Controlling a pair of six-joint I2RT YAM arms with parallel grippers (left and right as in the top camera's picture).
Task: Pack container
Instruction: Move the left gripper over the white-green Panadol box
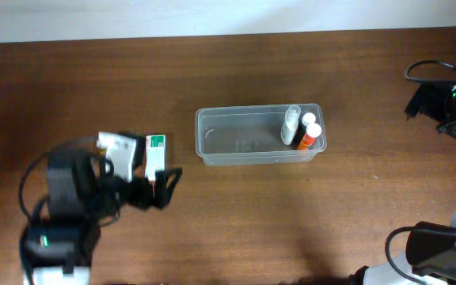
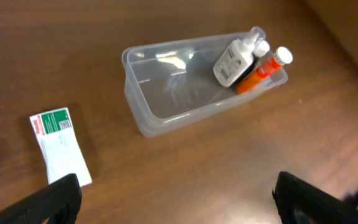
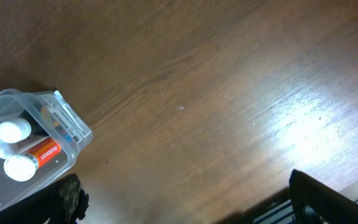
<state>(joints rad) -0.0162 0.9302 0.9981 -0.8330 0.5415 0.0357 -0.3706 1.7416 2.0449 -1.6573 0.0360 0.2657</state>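
Observation:
The clear plastic container point(image 1: 244, 139) sits mid-table. A small clear bottle point(image 1: 291, 125) and an orange bottle with a white cap point(image 1: 309, 134) lie at its right end. The container also shows in the left wrist view point(image 2: 166, 93) and in the right wrist view point(image 3: 17, 137). A white and green box point(image 1: 156, 154) lies left of the container, also in the left wrist view point(image 2: 59, 144). My left gripper point(image 2: 176, 199) is open and empty, just beside that box. My right gripper point(image 3: 191, 199) is open and empty above bare table at the far right.
A second white packet point(image 1: 117, 150) lies by the left arm, next to the box. Cables and the right arm's base point(image 1: 450, 95) are at the right edge. The table's edge shows at the lower right of the right wrist view.

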